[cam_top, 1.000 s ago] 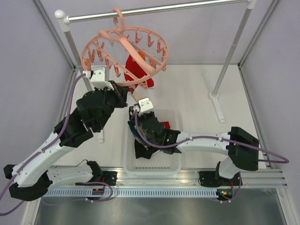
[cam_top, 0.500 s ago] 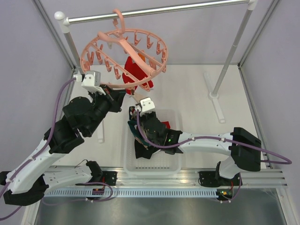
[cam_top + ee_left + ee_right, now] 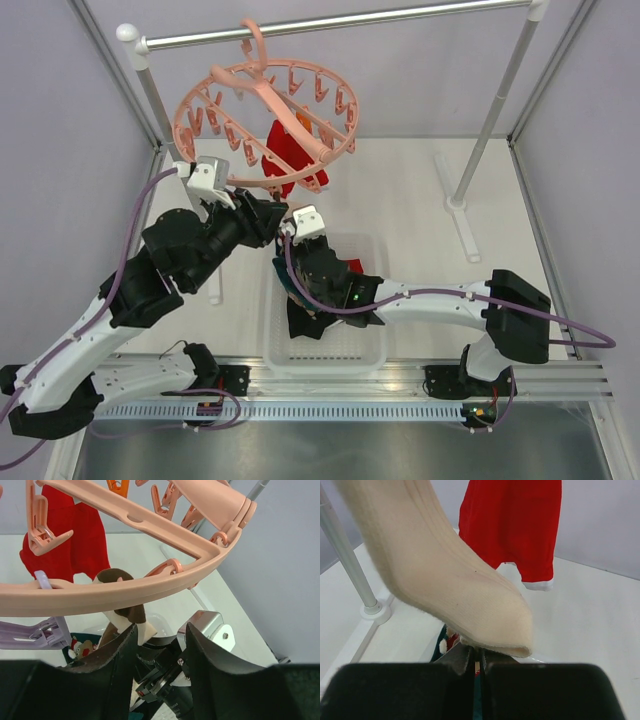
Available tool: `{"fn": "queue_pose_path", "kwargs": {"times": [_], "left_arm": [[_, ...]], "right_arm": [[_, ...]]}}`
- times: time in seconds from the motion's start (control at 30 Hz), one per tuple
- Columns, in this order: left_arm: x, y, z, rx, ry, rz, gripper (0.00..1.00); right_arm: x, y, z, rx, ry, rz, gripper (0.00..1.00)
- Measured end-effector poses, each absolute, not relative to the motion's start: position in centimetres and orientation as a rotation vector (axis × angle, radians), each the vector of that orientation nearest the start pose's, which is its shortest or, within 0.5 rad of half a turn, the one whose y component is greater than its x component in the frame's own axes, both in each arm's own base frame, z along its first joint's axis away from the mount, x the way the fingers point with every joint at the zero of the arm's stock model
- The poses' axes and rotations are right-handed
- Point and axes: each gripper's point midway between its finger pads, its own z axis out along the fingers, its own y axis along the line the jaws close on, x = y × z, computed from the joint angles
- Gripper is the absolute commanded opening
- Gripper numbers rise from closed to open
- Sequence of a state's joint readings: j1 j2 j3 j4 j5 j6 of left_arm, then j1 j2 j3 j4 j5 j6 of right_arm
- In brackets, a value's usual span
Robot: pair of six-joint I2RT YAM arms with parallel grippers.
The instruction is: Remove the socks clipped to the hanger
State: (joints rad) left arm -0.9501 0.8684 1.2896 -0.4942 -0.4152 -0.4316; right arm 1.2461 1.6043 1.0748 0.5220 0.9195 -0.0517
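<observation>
Overhead: hanger [image 3: 265, 110] hooked on the rail [image 3: 330, 22], upper left of frame, ring tilted. Only one red sock [image 3: 285, 160] shows on it there, at the ring's lower side. Both arms crowd in under the ring, so the fingertips are mostly hidden in that view.

Left wrist cam fills the gap:
- the ring arcs across the frame, with a beige sock [image 3: 127, 612] with brown patches hanging below it, just right of the red one
- the ring hides its clip, so I can't tell how it's attached
- left gripper [image 3: 160, 635] fingers are spread with nothing between them; the sock sits beyond the tips
- right arm's camera mount [image 3: 207, 630] is just right of the sock
- lilac clip [image 3: 35, 632] at lower left

Right wrist cam:
- the beige sock is ribbed and fills the upper left of the frame
- its lower end comes down onto the right gripper [image 3: 476, 652]
- fingers are pressed together and the sock's edge touches the tips; can't tell whether any fabric is actually caught
- the red sock has a white cuff, upper right, and hangs clear of the worktop [image 3: 580, 610]
- rail stand foot [image 3: 372, 611] at left

Container: pale basket [image 3: 325, 362] on the worktop, bottom centre of the overhead view, with the right arm lying across it. Inside:
- a dark sock [image 3: 305, 322] towards the near side
- a red piece [image 3: 355, 268] at the far right corner
- a teal sock [image 3: 82, 647] with red-white pattern, clear only from the left wrist, lower left of the frame
</observation>
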Motion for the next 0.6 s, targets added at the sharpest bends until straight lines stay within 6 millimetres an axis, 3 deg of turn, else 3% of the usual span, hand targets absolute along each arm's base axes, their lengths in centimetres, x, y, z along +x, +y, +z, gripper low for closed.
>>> {"fn": "queue_pose_path", "kwargs": {"times": [0.27, 0.6], "left_arm": [[22.1, -19.9, 40.9, 0.076, 1.697, -0.654, 0.59], [24.0, -19.4, 40.4, 0.002, 1.707, -0.54, 0.6]], "right_arm": [[27.8, 38.2, 26.7, -0.294, 1.545, 0.209, 0.01], [28.0, 38.3, 26.4, -0.293, 1.552, 0.193, 0.01]]}}
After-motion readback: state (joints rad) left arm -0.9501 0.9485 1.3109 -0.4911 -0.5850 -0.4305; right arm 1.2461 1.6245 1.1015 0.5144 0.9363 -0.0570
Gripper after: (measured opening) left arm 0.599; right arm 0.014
